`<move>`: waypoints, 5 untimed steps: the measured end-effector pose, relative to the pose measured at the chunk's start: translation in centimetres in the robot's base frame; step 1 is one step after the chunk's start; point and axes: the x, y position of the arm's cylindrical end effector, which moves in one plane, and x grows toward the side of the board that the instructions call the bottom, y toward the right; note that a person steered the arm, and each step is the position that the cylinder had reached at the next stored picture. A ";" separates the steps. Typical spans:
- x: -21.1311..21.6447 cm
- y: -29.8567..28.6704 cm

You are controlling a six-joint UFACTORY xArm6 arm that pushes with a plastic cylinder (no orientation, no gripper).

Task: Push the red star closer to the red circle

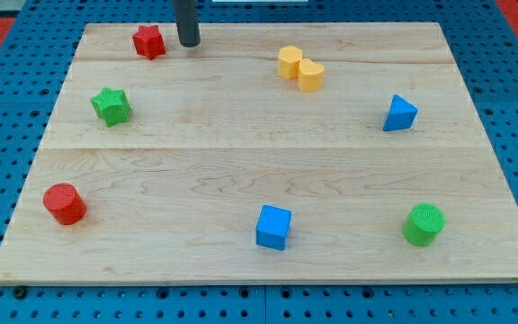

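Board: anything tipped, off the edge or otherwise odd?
Nothing stands out. All blocks sit flat on the board. The red star is near the top edge, my tip just to its right, a small gap between them.

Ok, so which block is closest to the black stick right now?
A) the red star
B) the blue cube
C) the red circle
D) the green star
A: my tip sits just to the view's right of the red star near the view's top, with a small gap; the green star, blue cube and red circle are farther off.
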 end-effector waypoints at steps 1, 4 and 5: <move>-2.2 -2.0; 3.7 -4.6; 4.8 -4.0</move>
